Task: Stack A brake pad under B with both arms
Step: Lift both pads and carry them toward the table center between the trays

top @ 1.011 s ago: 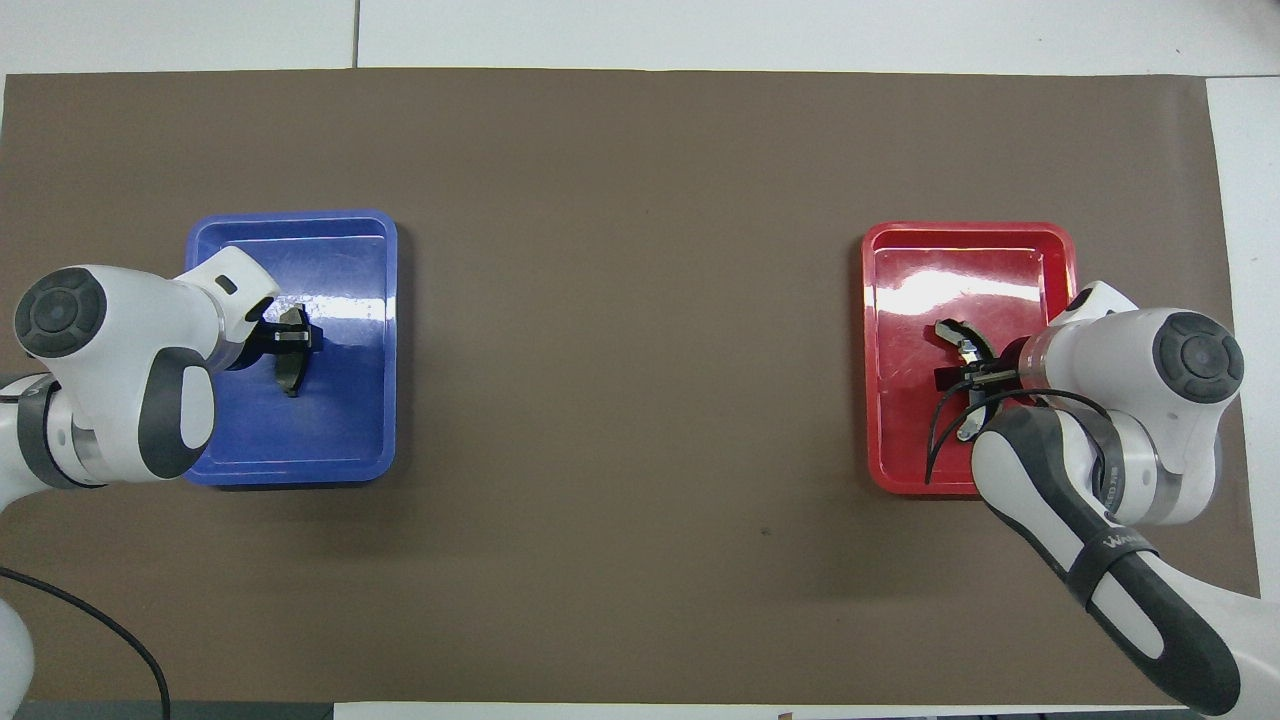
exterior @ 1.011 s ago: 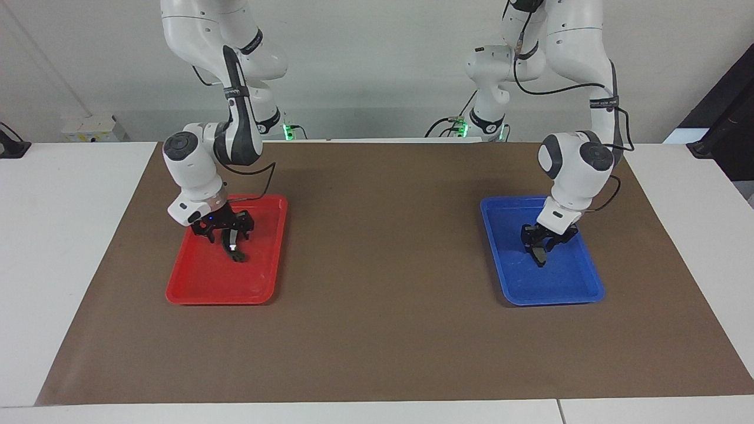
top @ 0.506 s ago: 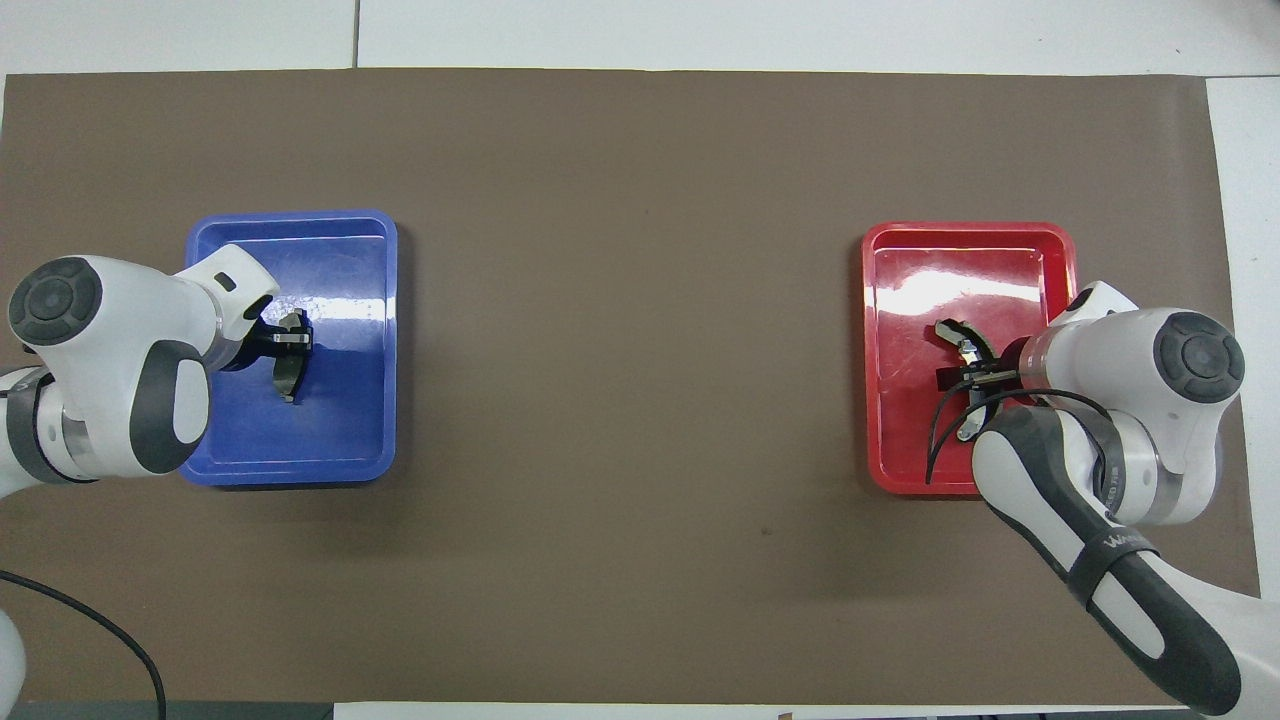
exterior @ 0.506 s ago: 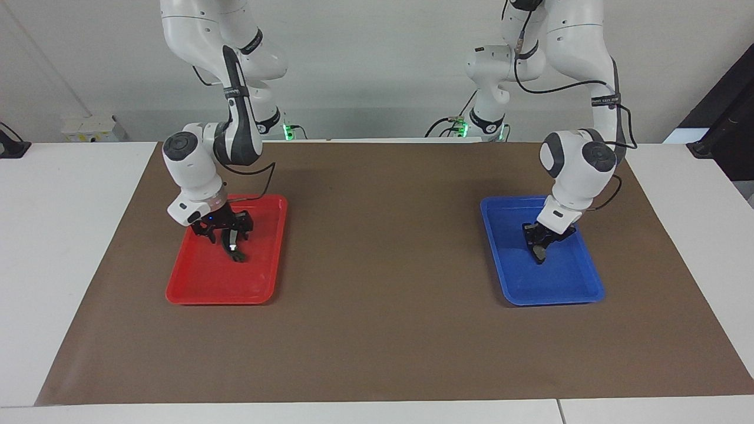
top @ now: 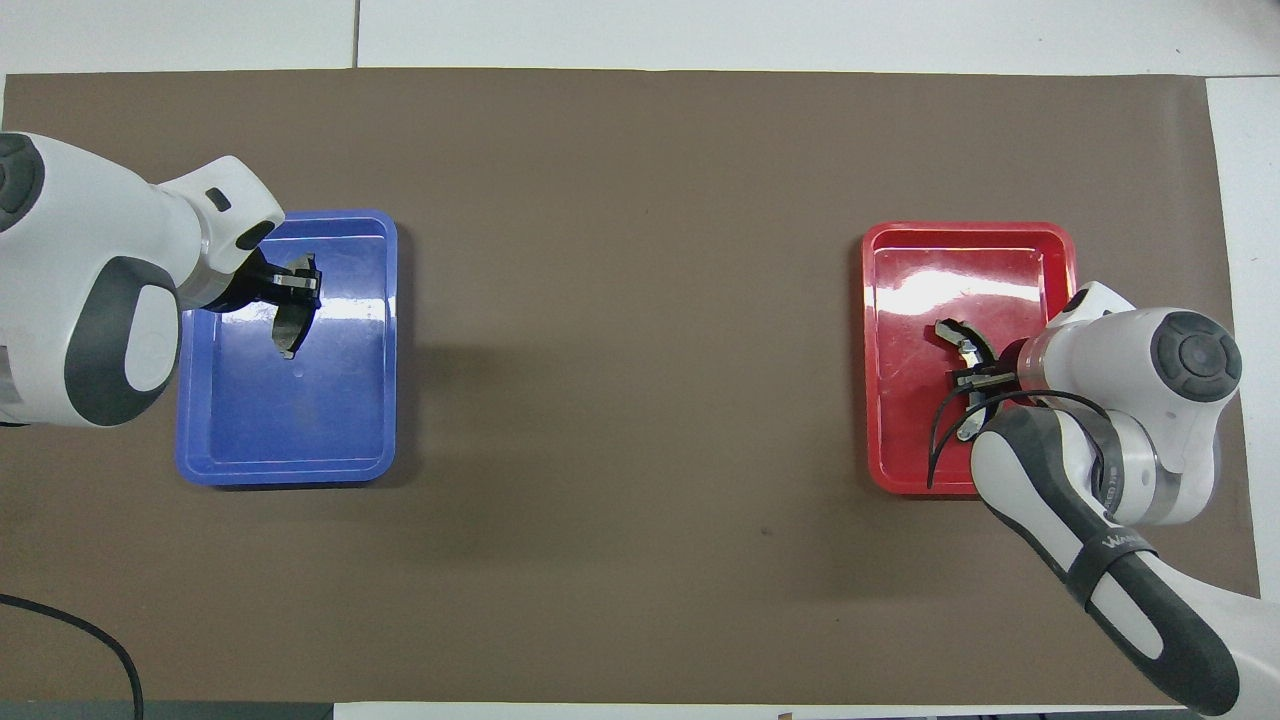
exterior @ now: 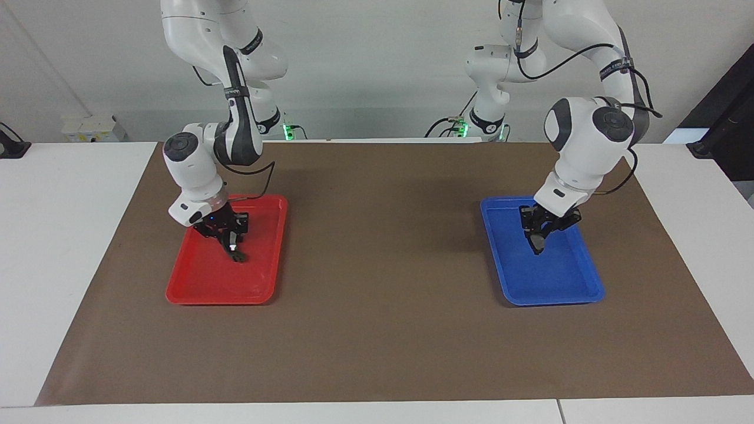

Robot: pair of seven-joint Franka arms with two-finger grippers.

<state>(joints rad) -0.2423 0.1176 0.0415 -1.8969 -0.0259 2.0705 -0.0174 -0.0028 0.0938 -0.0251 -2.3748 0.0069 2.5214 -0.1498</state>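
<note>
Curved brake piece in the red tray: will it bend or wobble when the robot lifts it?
Probably stiff: the curved brake piece shows a firm crescent shape in the red tray. It may tip, since the right gripper is closing on it mid-length with both ends sticking out. Its silvery side looks smooth, so maybe slippery.

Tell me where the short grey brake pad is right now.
The A brake pad hangs in the left end effector, lifted just above the blue tray at the left arm's end of the table.

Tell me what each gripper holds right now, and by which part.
Left gripper holds the A brake pad by its upper end, over the blue tray. Right gripper is closing on B near mid-length, in the red tray.
</note>
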